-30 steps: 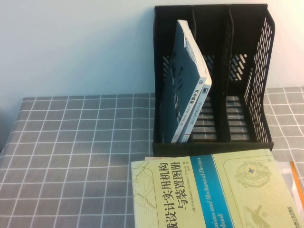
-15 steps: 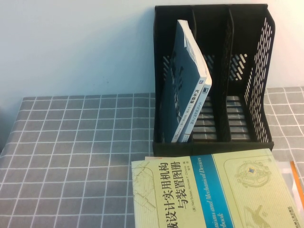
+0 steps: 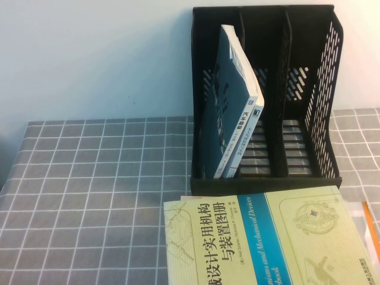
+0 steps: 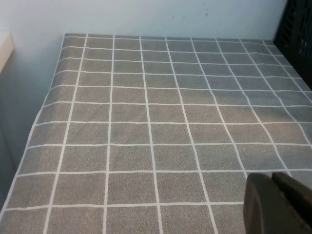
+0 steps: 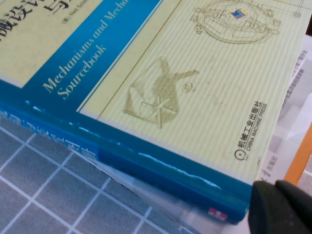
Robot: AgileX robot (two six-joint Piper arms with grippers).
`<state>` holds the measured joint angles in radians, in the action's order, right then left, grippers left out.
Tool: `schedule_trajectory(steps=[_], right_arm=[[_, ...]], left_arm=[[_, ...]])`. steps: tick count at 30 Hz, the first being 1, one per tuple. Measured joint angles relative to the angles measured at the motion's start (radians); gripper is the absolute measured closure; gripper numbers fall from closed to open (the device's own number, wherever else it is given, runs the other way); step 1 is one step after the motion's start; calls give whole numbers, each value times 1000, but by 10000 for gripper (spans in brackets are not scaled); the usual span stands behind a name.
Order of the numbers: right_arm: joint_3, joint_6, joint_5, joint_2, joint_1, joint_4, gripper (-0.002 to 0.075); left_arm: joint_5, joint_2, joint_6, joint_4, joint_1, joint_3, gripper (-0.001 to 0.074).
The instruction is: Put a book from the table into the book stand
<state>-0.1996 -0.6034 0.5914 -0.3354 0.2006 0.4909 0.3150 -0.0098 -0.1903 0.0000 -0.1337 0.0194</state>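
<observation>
Two books (image 3: 228, 107), dark teal back cover showing, stand leaning in the left compartment of the black book stand (image 3: 323, 95) at the back of the table (image 3: 89, 190). Neither gripper shows in the high view. In the left wrist view my left gripper (image 4: 279, 200) is shut and empty, over bare grey checked cloth (image 4: 146, 126), with the stand's edge (image 4: 297, 34) far off. In the right wrist view my right gripper (image 5: 282, 207) is shut and empty, beside the corner of the yellow-green book.
A yellow-green book with a blue band (image 3: 261, 243) lies flat in front of the stand, on top of other papers; it also shows in the right wrist view (image 5: 185, 87). An orange edge (image 3: 371, 228) shows at its right. The table's left edge (image 4: 44, 107) meets the wall.
</observation>
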Motion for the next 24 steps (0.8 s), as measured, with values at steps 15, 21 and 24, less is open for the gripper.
schedule_trajectory(steps=[15, 21, 24], right_arm=[[31, 15, -67, 64, 17, -25, 729], [123, 197, -329, 275, -48, -241, 729], [193, 356, -397, 337, -89, -354, 729]], left_arm=[[3, 0, 2, 0, 0, -1, 737], [5, 0, 2, 0, 0, -1, 737], [5, 0, 2, 0, 0, -1, 737]])
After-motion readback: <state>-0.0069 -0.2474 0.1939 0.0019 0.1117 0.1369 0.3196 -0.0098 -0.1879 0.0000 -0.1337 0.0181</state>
